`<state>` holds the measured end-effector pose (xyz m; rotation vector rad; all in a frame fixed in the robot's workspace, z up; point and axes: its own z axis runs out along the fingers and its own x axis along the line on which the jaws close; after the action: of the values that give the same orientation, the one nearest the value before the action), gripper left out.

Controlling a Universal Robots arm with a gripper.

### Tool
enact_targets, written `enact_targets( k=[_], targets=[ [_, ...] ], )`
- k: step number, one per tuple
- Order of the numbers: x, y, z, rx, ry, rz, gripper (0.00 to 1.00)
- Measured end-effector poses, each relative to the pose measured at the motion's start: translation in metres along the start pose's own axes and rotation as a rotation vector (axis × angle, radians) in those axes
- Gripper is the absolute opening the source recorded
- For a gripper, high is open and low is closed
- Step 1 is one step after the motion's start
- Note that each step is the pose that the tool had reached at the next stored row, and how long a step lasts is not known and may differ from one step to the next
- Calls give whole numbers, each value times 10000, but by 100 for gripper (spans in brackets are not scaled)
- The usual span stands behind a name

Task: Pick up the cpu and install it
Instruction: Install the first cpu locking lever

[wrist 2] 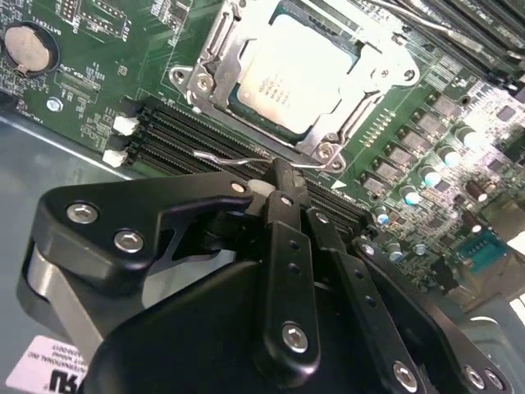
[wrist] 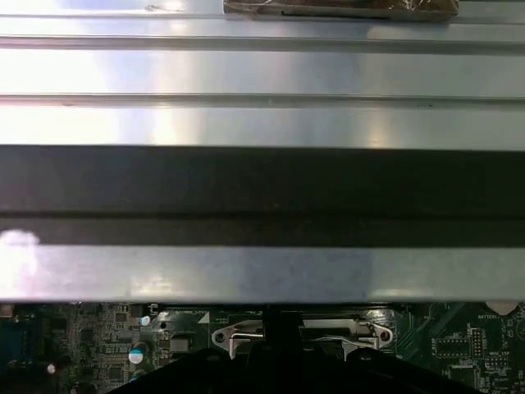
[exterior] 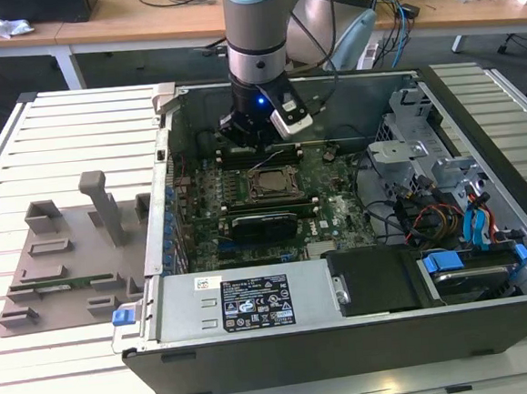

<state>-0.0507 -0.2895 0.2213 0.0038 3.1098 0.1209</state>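
Silver-topped, the cpu [wrist 2: 287, 78] sits seated in the socket [wrist 2: 215, 61] on the green motherboard [wrist 2: 98, 74], as the second wrist view shows; its metal frame surrounds the chip on all sides, and the chip lies flat and square within it. In the exterior view the same socket [exterior: 267, 183] lies near the middle of the open computer case [exterior: 475, 98], which rests on the slatted counter [exterior: 67, 130].

Gripper [wrist 2: 279, 176]: black fingers drawn together to a narrow tip, with no chip between them. The tip meets a thin wire lever [wrist 2: 221, 158] that lies by the near edge of the socket, beside the dark memory slots [wrist 2: 176, 131]; whether the fingers actually pinch the wire or merely touch it cannot be told.

Key relation: the cpu lies just beyond the fingertips, across the socket's near rim, apart from the gripper and not in contact with it. The lever's long axis runs crosswise to the fingers, at a slant to that rim and to the memory slots.

In the exterior view the arm [exterior: 255, 33] stands over the case's far side, its gripper [exterior: 245, 130] just behind the socket. A grey tray [exterior: 63, 258] lies on the counter beside the case, on the exterior view's left, well apart from the gripper.
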Motion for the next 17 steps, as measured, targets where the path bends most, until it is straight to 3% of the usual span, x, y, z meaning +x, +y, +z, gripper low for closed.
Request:
enact_targets(
  k=[9, 12, 17],
  targets=[
    [-168, -13, 175, 5, 1, -9, 11],
    [-221, -16, 208, 6, 2, -9, 11],
    [-237, -16, 214, 5, -1, -11, 11]
  ],
)
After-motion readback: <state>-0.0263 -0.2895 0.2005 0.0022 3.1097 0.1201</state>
